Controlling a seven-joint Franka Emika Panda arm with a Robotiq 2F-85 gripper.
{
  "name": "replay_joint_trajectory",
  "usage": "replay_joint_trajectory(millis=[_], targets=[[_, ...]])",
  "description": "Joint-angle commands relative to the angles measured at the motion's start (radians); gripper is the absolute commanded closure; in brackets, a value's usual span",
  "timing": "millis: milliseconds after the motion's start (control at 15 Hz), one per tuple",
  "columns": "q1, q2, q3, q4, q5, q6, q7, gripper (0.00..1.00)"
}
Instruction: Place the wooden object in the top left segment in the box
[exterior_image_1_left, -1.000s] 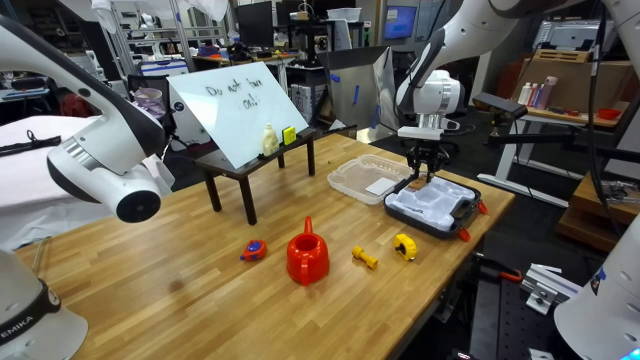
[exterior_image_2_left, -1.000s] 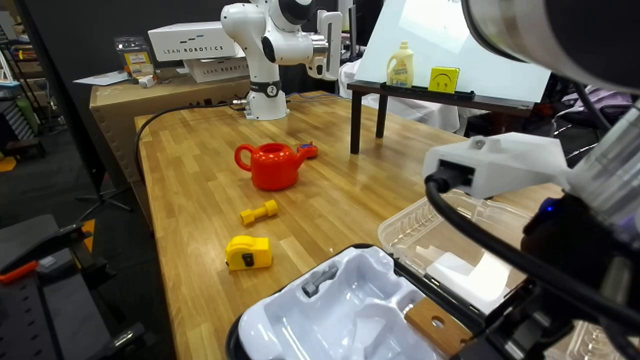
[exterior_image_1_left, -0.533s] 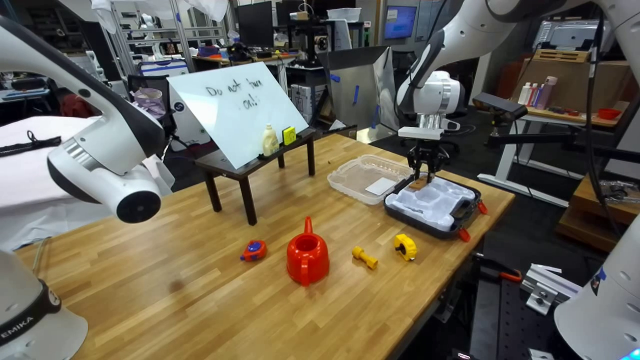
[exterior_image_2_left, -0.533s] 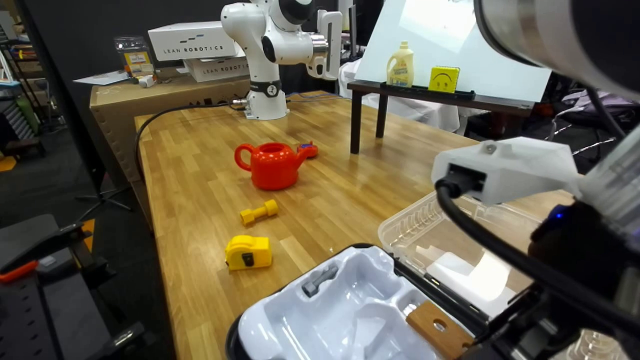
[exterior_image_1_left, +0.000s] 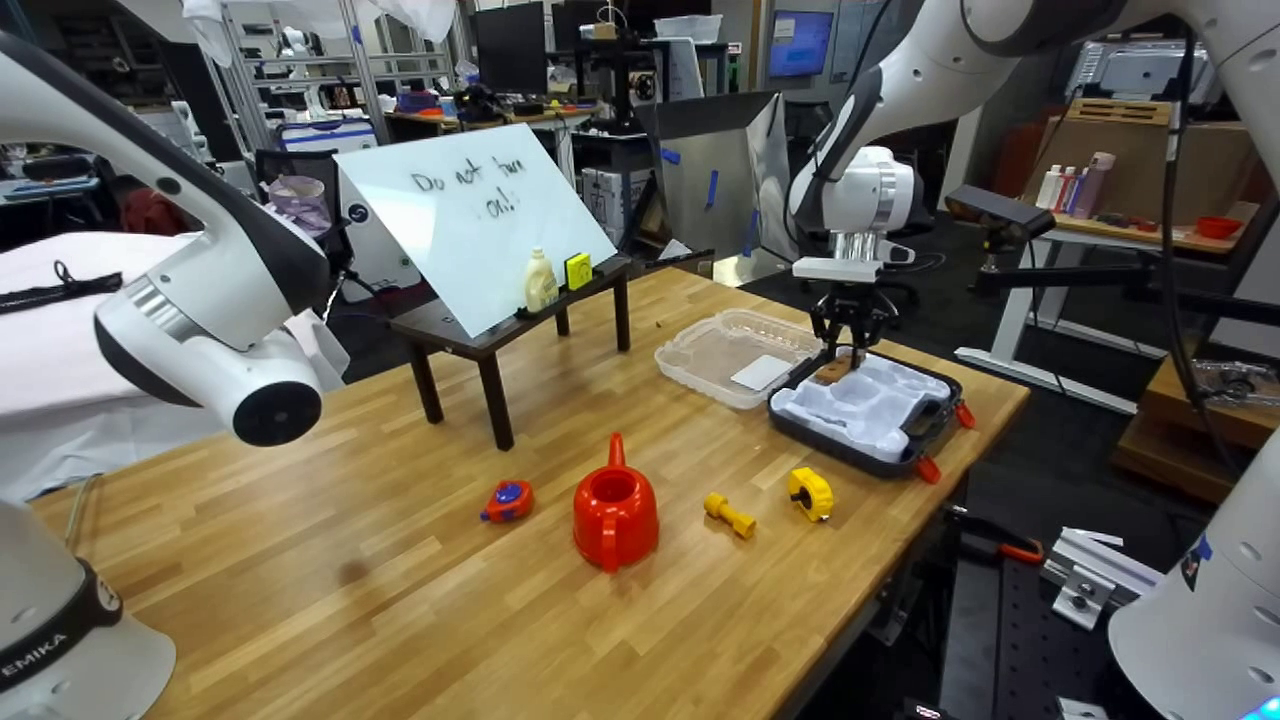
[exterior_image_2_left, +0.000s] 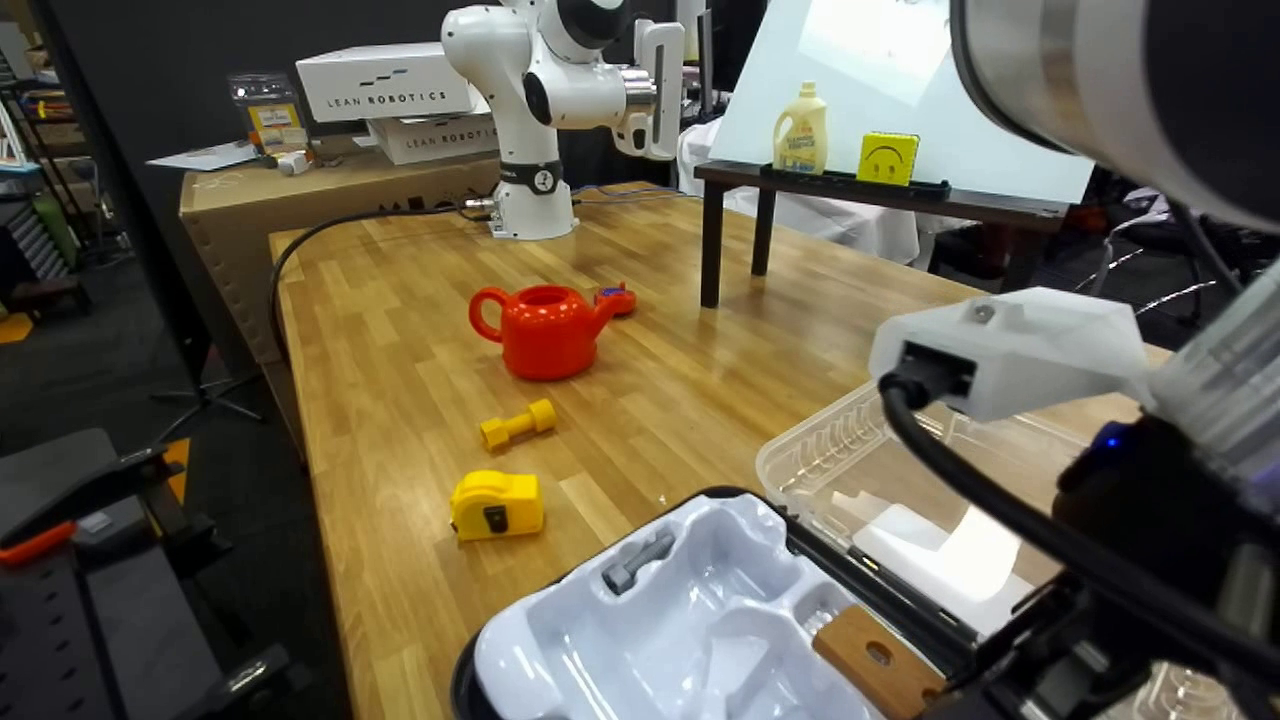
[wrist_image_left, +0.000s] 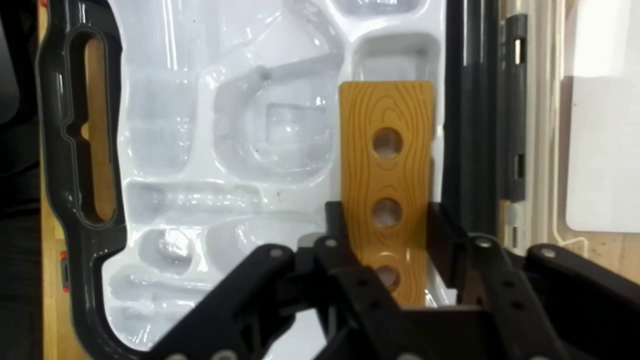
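The tool (wrist_image_left: 386, 220) is clamped on the block (wrist_image_left: 386, 175), its fingers (wrist_image_left: 336, 216) against the two long sides and the block's middle hole between them. The block sits over the box (exterior_image_1_left: 850, 405), which lies open beneath the tool, along the edge next to the tray (exterior_image_1_left: 715, 352). In an exterior view that corner reads as upper left, so the step in hand looks like seating the block there. Its underside is hidden; I cannot tell whether it touches the box.

Straight ahead of the tool, past the block's far end, part of a segment (wrist_image_left: 395, 60) shows uncovered. On the side away from the tray, the block seems to overlap the segment's wall; on the tray side a thin strip of the segment shows. If that is not just the camera's angle, a slight shift forward and toward the tray should come first.

Keep the tool square to the segment so both long sides enter together, and lower slowly. Should an end catch, lift a touch and realign rather than push. Spread the fingers only once the block lies level, and only a little, since the box seems to leave scant room beside the tool. Then rise straight up.
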Motion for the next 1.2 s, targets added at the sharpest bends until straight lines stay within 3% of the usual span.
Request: replay_joint_trajectory(millis=[0, 333, 800, 1133], targets=[[-0.021, 0.014, 0.009, 0.032, 0.018, -0.054, 0.005, 0.31], [-0.023, 0.013, 0.008, 0.037, 0.018, -0.075, 0.002, 0.01], [-0.005, -0.068, 0.005, -0.061, 0.007, -0.03, -0.066, 0.0], [0.037, -0.24, -0.001, -0.235, -0.012, 0.011, -0.216, 0.0]])
